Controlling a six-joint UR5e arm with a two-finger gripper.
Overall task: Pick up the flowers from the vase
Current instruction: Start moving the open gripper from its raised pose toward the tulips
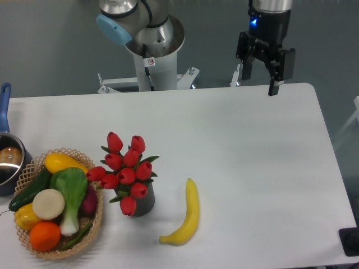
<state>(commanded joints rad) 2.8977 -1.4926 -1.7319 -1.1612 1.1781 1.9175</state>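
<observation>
The flowers (125,171), a bunch of red tulip buds with dark green leaves, stand in the vase (144,204), a short dark grey cylinder at the front left of the white table (252,157). The buds hide most of the vase. My gripper (259,84) hangs at the back right, above the table's far edge, far from the flowers. Its two black fingers point down with a gap between them and nothing in it, so it is open and empty.
A yellow banana (187,222) lies just right of the vase. A wicker basket (94,224) of produce stands at the front left. A steel pot (10,159) with a blue handle sits at the left edge. The arm's base (154,61) stands behind the table.
</observation>
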